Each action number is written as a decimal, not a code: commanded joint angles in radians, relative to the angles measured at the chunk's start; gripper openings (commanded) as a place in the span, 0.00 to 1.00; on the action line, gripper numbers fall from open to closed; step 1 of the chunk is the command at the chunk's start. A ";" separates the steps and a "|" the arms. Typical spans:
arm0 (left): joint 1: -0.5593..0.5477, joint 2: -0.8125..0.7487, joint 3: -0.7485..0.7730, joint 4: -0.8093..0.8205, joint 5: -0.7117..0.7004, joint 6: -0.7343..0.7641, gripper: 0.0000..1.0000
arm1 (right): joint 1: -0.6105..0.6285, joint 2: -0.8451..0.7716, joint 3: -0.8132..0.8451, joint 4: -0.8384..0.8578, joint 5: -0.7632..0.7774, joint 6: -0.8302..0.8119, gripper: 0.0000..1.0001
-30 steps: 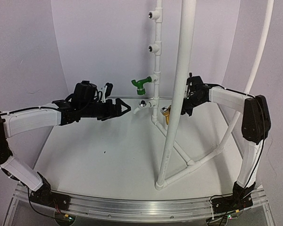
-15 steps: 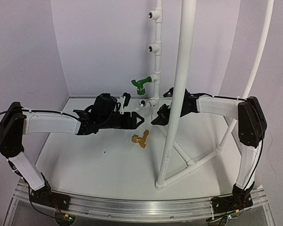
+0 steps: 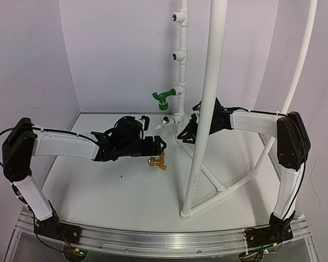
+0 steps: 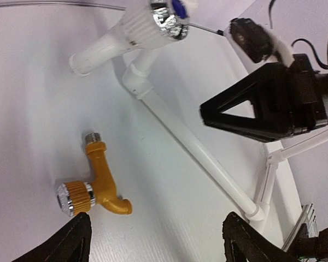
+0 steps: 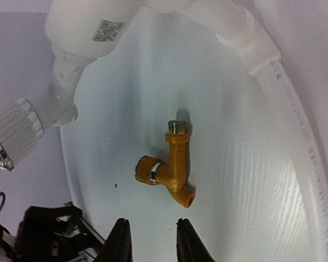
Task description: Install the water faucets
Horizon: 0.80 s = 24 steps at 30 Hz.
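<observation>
Brass-gold tap with round knob [image 4: 101,185] lies flat on the white bench [image 4: 33,109], just under the left claw [image 4: 156,237], jaws wide and empty. Grip the body, leaving the threads free. Right claw [image 5: 152,240] seems parted too, barely in shot.

The gold tap [image 3: 158,161] lies flat on its side on the white worktop, near the middle and a bit toward the far edge. It has a round ribbed knob, a bent spout and a silver screw end. Nothing holds it. The green tap [image 3: 163,97] sticks out sideways from the white pipe [image 3: 181,82], high above the far edge.
</observation>
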 commanded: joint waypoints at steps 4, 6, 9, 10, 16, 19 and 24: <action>0.004 0.035 0.072 -0.258 -0.103 -0.106 0.84 | -0.020 -0.101 -0.041 0.018 0.094 -0.572 0.47; 0.005 0.058 0.096 -0.250 -0.091 -0.105 0.84 | -0.020 -0.099 -0.040 0.019 0.072 -0.688 0.59; 0.005 0.128 0.199 -0.321 -0.100 -0.068 0.84 | -0.033 -0.091 -0.024 0.017 0.108 -0.738 0.61; 0.005 0.153 0.242 -0.348 -0.101 -0.047 0.84 | -0.041 -0.093 -0.021 0.017 0.112 -0.747 0.62; 0.012 0.284 0.429 -0.473 -0.135 0.041 0.79 | -0.082 -0.136 -0.032 0.025 0.174 -0.734 0.90; 0.030 0.317 0.470 -0.481 -0.124 0.053 0.78 | -0.134 -0.112 -0.021 0.024 0.150 -0.653 0.98; 0.036 0.376 0.530 -0.490 -0.090 0.103 0.73 | -0.247 -0.061 0.000 0.023 -0.144 -0.623 0.98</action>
